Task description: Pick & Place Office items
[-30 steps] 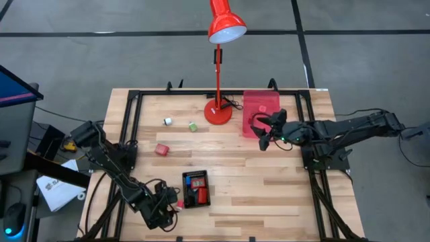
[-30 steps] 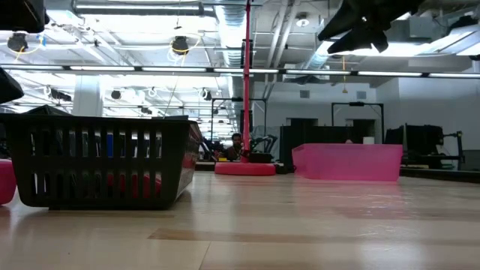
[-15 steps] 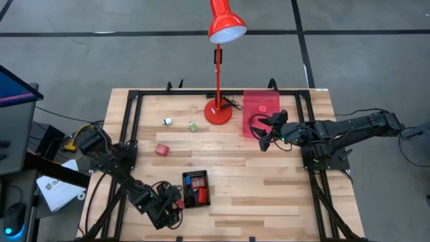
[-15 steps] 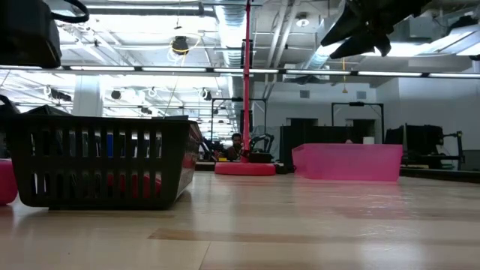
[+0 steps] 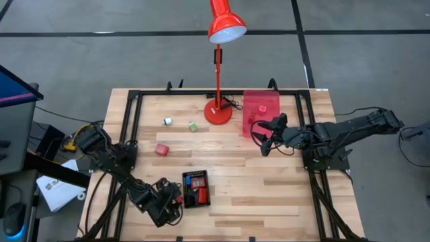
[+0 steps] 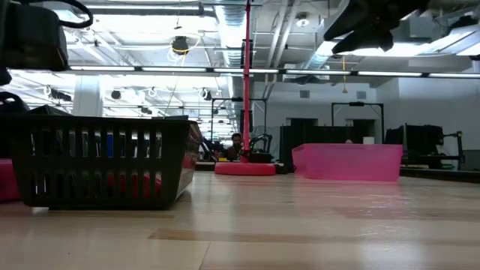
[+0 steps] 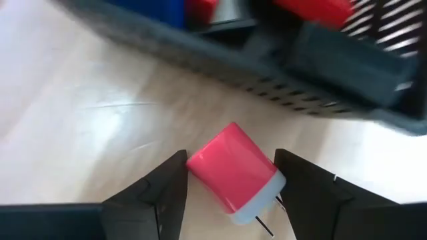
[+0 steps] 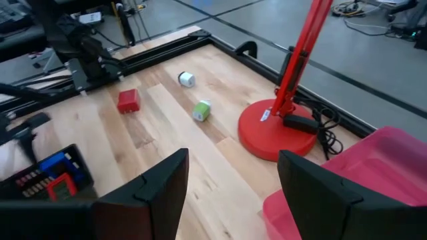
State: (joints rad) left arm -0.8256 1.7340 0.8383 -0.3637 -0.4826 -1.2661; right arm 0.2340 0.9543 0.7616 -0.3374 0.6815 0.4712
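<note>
Left gripper (image 7: 230, 183) low at the desk (image 5: 269, 181) beside the black tray (image 5: 195, 189), jaws astride a pink plug block (image 7: 233, 168), contact unclear. Right gripper (image 8: 230, 193) part open, hovering by the pink tray (image 5: 261, 107).

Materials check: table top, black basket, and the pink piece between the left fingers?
Table top: wood planks, light sealed finish; grain and board seams show. Black basket: looks like moulded plastic, matte, with even slotted walls. Pink piece between the left gripper fingers: likely smooth plastic with a soft sheen, a pale end cap and thin metal-looking prongs.
</note>
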